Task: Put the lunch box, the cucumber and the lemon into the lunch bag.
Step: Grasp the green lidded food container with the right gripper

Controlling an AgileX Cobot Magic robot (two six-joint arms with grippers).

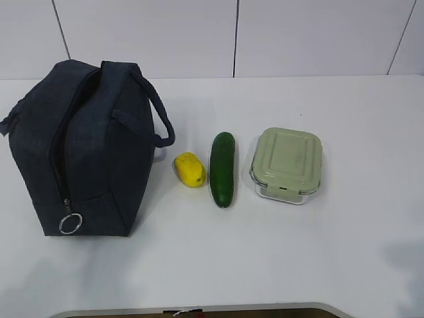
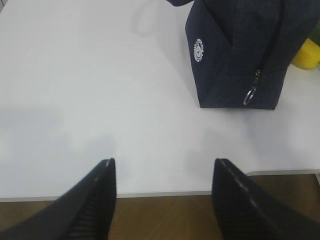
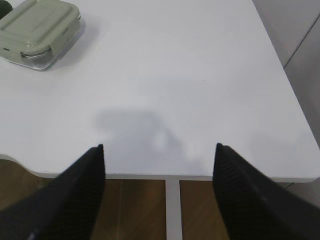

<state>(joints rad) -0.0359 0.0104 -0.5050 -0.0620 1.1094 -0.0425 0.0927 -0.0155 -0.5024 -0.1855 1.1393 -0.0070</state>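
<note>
Table [image 1: 318, 252] white, matte; pale panelled wall [image 1: 232, 33] behind.

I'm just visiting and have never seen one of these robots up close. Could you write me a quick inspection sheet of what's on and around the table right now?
Surface: white table, bare apart from four things in a row.
Job's things: navy lunch bag at the left, zipper part open at the top, silver ring pull low on its front; lemon, cucumber and lidded lunch box beside it, each apart from the next, none in the bag yet.
Clutter: nothing seen.
Grippers: left gripper and right gripper both open and empty, at the table's near edge, away from everything.
Cables: nothing seen.
Surroundings: pale panelled wall behind; wooden floor below the table edge.
</note>
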